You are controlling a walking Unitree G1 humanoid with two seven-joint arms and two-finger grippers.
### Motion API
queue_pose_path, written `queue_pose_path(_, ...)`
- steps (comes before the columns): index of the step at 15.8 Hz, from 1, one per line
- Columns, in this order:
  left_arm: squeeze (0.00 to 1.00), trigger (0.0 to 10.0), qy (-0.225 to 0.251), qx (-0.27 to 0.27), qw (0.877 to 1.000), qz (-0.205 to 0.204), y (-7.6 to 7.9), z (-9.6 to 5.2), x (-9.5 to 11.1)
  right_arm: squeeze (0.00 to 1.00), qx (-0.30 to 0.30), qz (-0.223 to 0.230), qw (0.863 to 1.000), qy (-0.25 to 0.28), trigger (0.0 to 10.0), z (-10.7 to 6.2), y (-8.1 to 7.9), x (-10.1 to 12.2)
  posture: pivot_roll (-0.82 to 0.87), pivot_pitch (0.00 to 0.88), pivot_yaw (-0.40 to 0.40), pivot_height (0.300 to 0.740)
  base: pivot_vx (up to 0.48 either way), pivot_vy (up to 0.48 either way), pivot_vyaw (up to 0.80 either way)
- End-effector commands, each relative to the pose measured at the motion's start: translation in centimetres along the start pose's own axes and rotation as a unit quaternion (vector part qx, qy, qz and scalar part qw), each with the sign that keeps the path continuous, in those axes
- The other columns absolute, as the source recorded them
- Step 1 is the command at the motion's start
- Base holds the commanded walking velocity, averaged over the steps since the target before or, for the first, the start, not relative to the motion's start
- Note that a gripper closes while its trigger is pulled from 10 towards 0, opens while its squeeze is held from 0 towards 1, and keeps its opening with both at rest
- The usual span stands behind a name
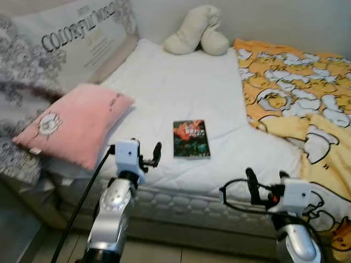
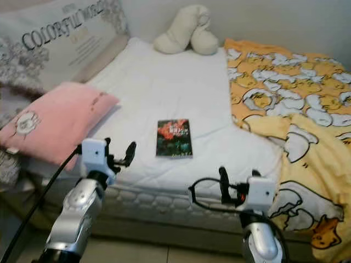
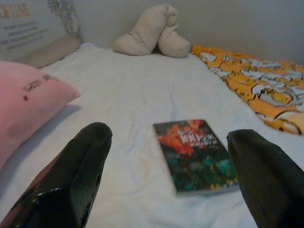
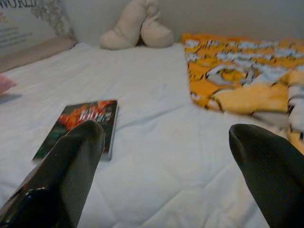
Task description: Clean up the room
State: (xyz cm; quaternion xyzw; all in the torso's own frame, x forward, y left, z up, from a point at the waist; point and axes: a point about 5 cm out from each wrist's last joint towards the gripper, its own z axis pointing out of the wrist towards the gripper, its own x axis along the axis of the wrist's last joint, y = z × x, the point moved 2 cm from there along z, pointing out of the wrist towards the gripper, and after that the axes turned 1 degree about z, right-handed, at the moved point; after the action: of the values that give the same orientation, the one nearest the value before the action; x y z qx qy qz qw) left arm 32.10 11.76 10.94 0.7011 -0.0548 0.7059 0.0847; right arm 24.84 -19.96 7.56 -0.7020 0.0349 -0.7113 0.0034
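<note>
- Book (image 1: 191,139) lies flat on the white bed (image 1: 181,87), face up, spine running roughly toward the wall, near the front edge of the mattress
- It's a loose thing on the bare sheet, so my read is it's the pickup target for the tidy-up
- Left hand (image 1: 148,156) is raised at the bed's front edge, just left of the book, fingers spread apart, holding nothing
- Left wrist view has the book (image 3: 194,156) sitting between the two fingers (image 3: 76,175) but further out, no contact; looks like a lined-up approach, judging by framing only
- Right hand (image 1: 266,183) also up at the front edge, right of the book and further from it, fingers apart and empty; probably on standby
- In the right wrist view the book (image 4: 80,124) is partly behind one finger, off to the side rather than centred
- Book look: thin paperback, dark green cover with red-orange blotches and pale title lettering, text too small to read
- Flat on a soft sheet with no overhang, so fingers likely need to pinch an edge; mattress give should help
- Pink pillow (image 1: 74,123) sits left of the book, near but apart
- Yellow patterned blanket (image 1: 299,93) covers the right side, cream plush (image 1: 198,32) at the wall; neither touches the book
</note>
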Motion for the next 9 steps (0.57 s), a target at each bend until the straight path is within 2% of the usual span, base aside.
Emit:
queue_pose_path(1,0.00,10.0,-0.007,0.005,1.000,0.002,0.1,0.4,-0.1,0.00,0.000,-0.010,1.000,0.002,10.0,0.2,0.2,0.1,0.09,0.000,-0.007,0.740,0.480,0.000,0.00)
queue_pose_path(3,0.00,10.0,-0.001,0.002,1.000,-0.001,0.4,0.9,0.0,0.00,-0.008,-0.004,1.000,-0.003,10.0,0.4,0.2,-0.3,0.09,0.000,-0.015,0.740,0.480,0.000,0.00)
queue_pose_path(6,0.00,10.0,0.000,-0.013,1.000,-0.012,1.0,1.6,0.1,0.00,0.016,-0.007,1.000,-0.005,10.0,0.7,-0.9,-0.4,0.08,0.000,-0.016,0.740,0.480,0.000,0.00)
queue_pose_path(9,0.00,10.0,0.009,-0.034,0.999,-0.028,1.8,2.0,0.5,0.00,0.014,-0.017,1.000,-0.005,10.0,0.9,-0.6,-0.5,0.08,0.000,-0.013,0.740,0.480,0.000,0.00)
